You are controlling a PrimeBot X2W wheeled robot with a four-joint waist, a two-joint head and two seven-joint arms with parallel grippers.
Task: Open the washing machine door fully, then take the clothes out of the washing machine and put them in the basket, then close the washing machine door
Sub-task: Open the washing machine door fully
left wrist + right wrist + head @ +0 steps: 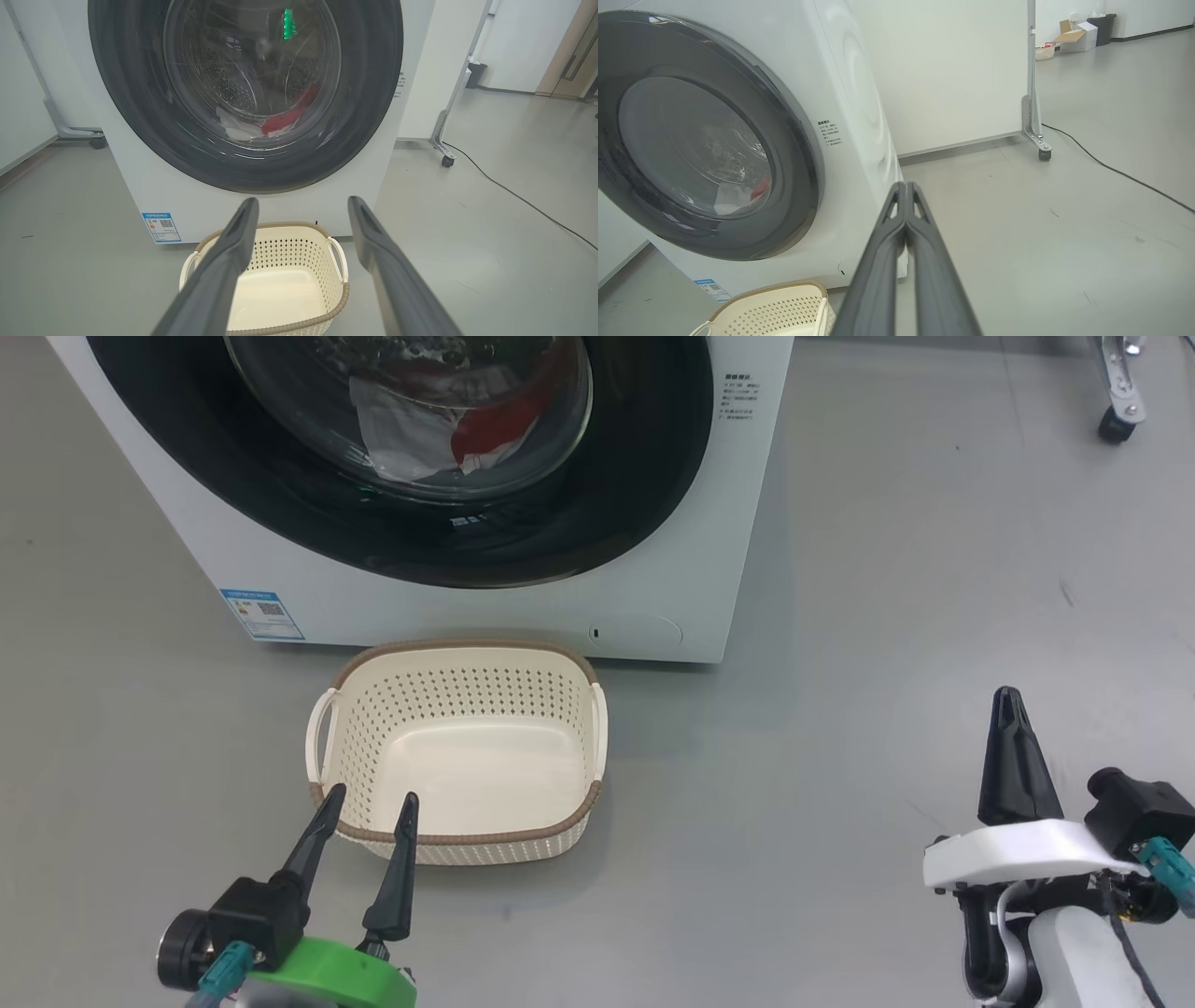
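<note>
The white washing machine stands ahead with its round black-rimmed door shut flat against the front. Behind the glass lie red and white clothes, also seen in the left wrist view as clothes. The cream basket sits empty on the floor right in front of the machine. My left gripper is open, its fingertips over the basket's near rim. My right gripper is shut and empty, off to the right over bare floor, well clear of the washer.
A blue sticker marks the washer's lower left corner. A white partition on a castor foot stands to the right behind the machine, and a black cable runs across the grey floor there. Boxes and a bin sit far back.
</note>
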